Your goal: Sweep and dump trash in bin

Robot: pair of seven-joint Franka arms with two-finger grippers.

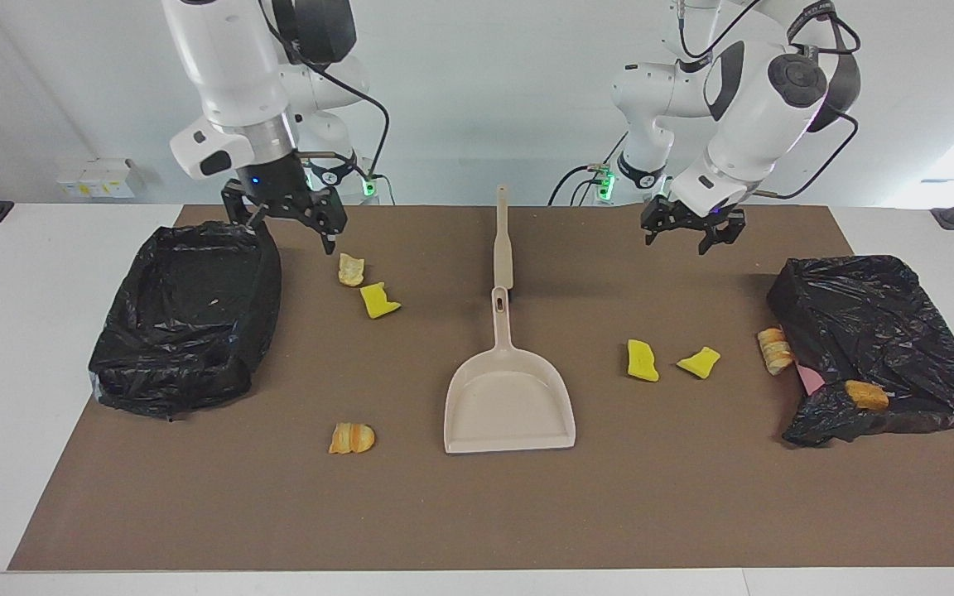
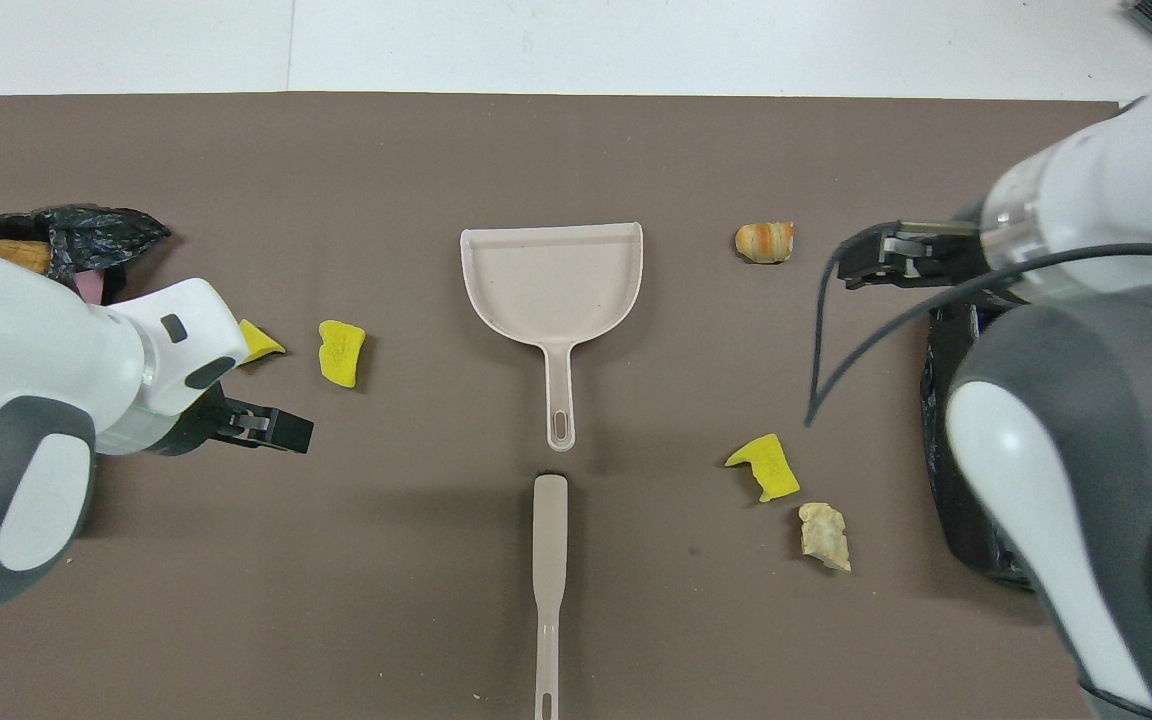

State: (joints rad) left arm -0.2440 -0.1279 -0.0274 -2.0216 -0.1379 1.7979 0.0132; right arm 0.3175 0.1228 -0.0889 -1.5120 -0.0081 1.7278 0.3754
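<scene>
With both the left gripper [image 1: 695,236] and right gripper [image 1: 291,223] spread and empty at frame top, I risk scattering the trash [image 1: 379,300] when reaching for the brush [image 1: 503,240].

Yellow and orange-striped trash [image 1: 641,360], beige dustpan [image 1: 508,401]

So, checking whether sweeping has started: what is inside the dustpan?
The dustpan holds nothing: its whole beige tray shows bare in both views. All scraps lie on the mat or at a bag.

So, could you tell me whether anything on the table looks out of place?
Yes: the black-lined bin at the left arm's end lies tipped over, a pink patch showing under its liner, one bread-like scrap on the crumpled liner and another against it.
</scene>
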